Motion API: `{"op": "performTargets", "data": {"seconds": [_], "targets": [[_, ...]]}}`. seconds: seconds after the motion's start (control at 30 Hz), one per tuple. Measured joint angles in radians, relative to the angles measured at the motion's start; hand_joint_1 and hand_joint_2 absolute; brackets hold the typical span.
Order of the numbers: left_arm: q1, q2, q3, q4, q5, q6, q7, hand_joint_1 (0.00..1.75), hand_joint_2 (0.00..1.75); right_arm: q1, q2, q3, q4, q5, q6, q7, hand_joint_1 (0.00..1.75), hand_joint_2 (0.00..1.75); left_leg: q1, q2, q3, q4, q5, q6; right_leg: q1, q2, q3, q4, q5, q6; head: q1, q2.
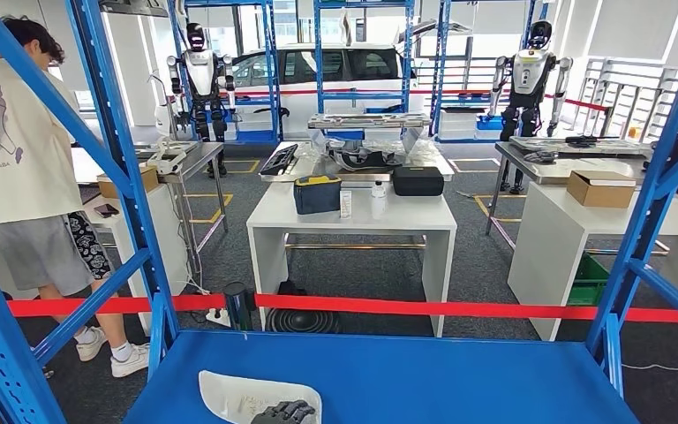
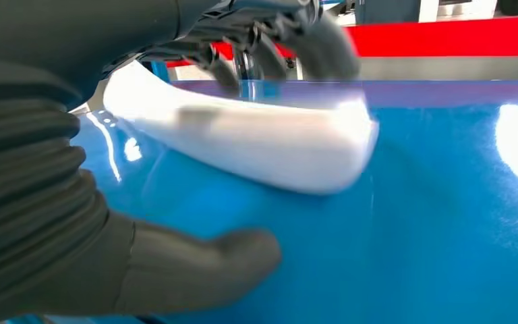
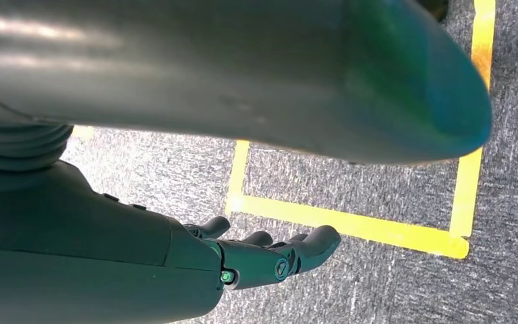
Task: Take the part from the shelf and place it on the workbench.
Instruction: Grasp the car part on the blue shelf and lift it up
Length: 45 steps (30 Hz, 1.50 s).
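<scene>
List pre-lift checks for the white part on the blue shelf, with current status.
1. Left hand around the white part: fingers over its top, thumb beside it on the blue shelf: ok.
2. Grip closed firmly: cannot tell.
3. Part lifted off the shelf: not ok, it rests there.
4. Right hand free: ok, fingers apart, holding nothing.
5. Surroundings: person stands beyond the shelf frame: not ok.

The part (image 1: 238, 395) is a smooth, white, curved shell with a rounded end. It lies flat on the blue shelf (image 1: 424, 375) at the lower left of the head view's frame, with dark fingers (image 1: 284, 412) resting on its near edge.
</scene>
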Motion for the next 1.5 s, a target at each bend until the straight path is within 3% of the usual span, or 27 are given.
{"op": "performTargets", "data": {"seconds": [0.53, 1.13, 1.5], "targets": [[-0.012, -0.007, 0.001, -0.002, -0.038, -0.007, -0.008, 0.00, 1.75, 0.000, 0.000, 0.000, 0.002, -0.003, 0.000, -0.001, 0.00, 0.00, 0.000, 0.000, 0.000, 0.000, 0.000, 0.000, 0.000, 0.000, 0.000, 0.000, 0.000, 0.000, 0.000, 0.000], [-0.011, -0.005, 0.000, 0.007, -0.110, -0.068, 0.121, 0.00, 1.75, 0.001, 0.000, 0.000, 0.002, -0.003, 0.000, 0.000, 0.00, 0.00, 0.000, 0.000, 0.000, 0.000, 0.000, 0.000, 0.000, 0.000, 0.000, 0.000, 0.000, 0.000, 0.000, 0.000], [-0.027, 0.044, 0.000, 0.009, -0.165, -0.123, 0.211, 0.00, 1.75, 0.004, 0.000, 0.000, 0.002, -0.001, 0.000, -0.001, 0.00, 0.00, 0.000, 0.000, 0.001, 0.000, -0.001, 0.000, 0.000, 0.000, 0.001, 0.000, 0.000, 0.000, 0.000, 0.000]]}}
